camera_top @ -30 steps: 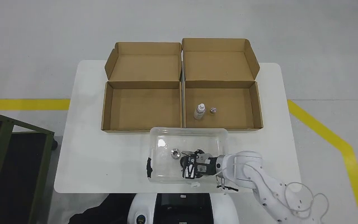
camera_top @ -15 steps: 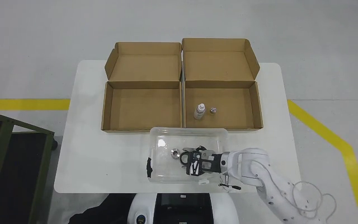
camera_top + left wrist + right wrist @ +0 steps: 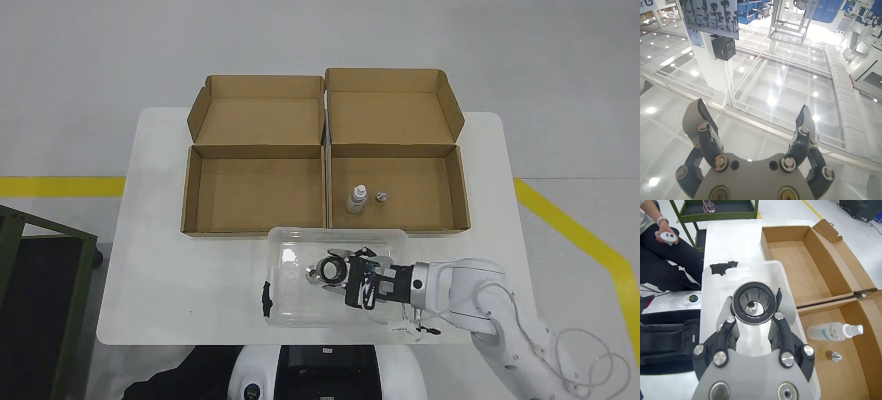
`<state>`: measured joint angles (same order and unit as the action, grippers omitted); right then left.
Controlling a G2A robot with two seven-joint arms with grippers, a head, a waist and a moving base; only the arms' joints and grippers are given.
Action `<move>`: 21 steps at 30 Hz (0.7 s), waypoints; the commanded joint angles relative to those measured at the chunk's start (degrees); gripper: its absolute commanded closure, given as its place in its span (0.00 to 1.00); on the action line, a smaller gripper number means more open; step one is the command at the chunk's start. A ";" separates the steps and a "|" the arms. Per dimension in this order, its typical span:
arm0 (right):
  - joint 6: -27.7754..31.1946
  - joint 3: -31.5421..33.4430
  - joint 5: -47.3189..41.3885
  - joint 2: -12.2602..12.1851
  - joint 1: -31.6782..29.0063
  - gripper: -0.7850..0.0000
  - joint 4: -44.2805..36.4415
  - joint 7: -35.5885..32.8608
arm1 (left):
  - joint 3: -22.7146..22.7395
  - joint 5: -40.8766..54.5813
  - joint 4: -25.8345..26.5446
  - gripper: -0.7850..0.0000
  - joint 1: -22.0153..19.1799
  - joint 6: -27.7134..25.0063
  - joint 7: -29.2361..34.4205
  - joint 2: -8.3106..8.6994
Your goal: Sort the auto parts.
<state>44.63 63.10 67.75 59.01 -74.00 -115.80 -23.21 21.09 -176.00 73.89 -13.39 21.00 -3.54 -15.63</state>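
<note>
One change against a second ago: my right jaws have risen higher over the clear tray (image 3: 380, 232) and turned a little. The left box (image 3: 255, 195), the right box (image 3: 420, 190), the spray bottle (image 3: 357, 198) and the small fitting (image 3: 381, 197) lie as they did.

Count, item by item:

- Two round parts: a small metal piece in the tray, and a metal cup with a black rim. The cup is clamped between the right jaws, one jaw on each side of the rim, and held over the tray. It is clear of the tray floor.
- One tray, on the bench (image 3: 160, 250) just in front of the boxes, with black tape (image 3: 723, 268) at one end.
- Two boxes, side by side, flaps folded back.
- One spray bottle, on its side in the right box, near the wall next to the left box.
- One fitting, just beside the bottle and not touching it.

My left jaws stand wide apart, gripping nothing, pointed up at the ceiling.
</note>
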 commanded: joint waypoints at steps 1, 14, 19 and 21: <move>-0.83 0.30 -1.78 0.05 0.13 1.00 0.16 0.49 | 0.00 0.00 0.00 0.00 0.00 0.00 0.00 0.00; -3.50 3.92 -12.15 0.22 3.51 1.00 -0.81 3.24 | 0.00 0.00 0.00 0.00 0.00 0.00 0.00 0.00; -3.79 6.11 -15.02 0.14 4.75 1.00 -2.73 4.29 | 0.00 0.00 0.00 0.00 0.00 0.00 0.00 0.00; -3.83 7.15 -15.69 0.07 5.07 1.00 -3.69 4.57 | 0.00 0.00 0.00 0.00 0.00 0.00 0.00 0.00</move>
<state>40.83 69.72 52.34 59.12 -69.07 -119.04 -18.74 21.09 -176.00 73.89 -13.39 21.00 -3.54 -15.63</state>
